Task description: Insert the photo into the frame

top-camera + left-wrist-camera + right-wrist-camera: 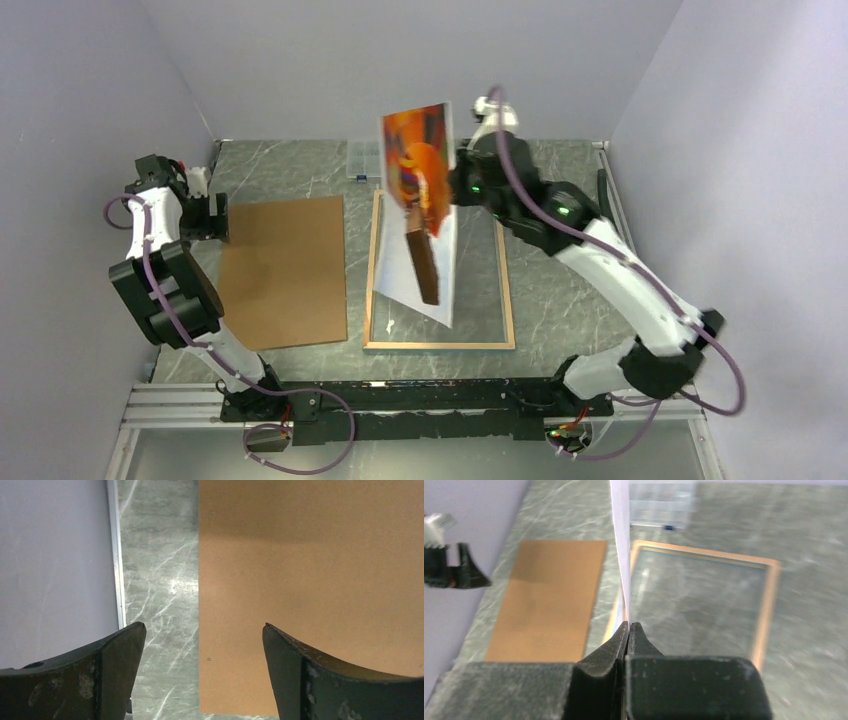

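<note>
right gripper (629, 626) pinched shut on one edge of the photo (418, 165), sheet raised off the table and seen edge-on straight ahead of the fingertips in the wrist view. Judgement: light, thin paper, floppy. It already bows in the top view, so expect it to sag and swing from a single edge pinch, and to crease if squeezed mid-sheet; keep to the margin, and a second hold on the opposite edge would steady it. Print side faces the left-arm side, balloon end up, basket end hanging lowest, long axis running steeply down and away from the fingers. The frame (440, 345) lies flat below and ahead of the fingers, wood-coloured side up, pane showing (glass, so probably fragile and slick). left gripper (204, 630) has jaws wide apart, holding nothing, hovering over the left edge of the backing board (310, 555), well off to the side of the photo.
</note>
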Tool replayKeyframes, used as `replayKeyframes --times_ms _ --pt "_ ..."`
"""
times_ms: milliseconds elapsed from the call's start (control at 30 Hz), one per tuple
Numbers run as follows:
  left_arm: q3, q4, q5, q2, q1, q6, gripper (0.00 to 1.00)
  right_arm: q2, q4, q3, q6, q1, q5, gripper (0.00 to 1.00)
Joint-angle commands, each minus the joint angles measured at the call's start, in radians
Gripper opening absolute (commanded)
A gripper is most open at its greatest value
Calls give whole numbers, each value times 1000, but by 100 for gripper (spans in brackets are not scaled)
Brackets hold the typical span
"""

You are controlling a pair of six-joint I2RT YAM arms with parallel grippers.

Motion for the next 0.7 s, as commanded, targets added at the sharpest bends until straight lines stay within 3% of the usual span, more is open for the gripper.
replayKeyframes --times_ms 0,133,267,467,667 --pt "-20 -21 25 -56 -36 -8 92 -123 -459 38 66 2 314 0" --pt "-48 -3 -15 -74 -97 -20 91 -197 -591 47 119 3 355 0" --pt "-45 -18 -24 -70 -152 -38 91 -154 -715 189 110 4 391 0" --pt "-63 -9 -26 -75 -175 -43 90 58 -826 428 59 31 383 0" --pt "-104 12 -42 -88 -175 -32 89 331 -825 495 52 112 359 0"
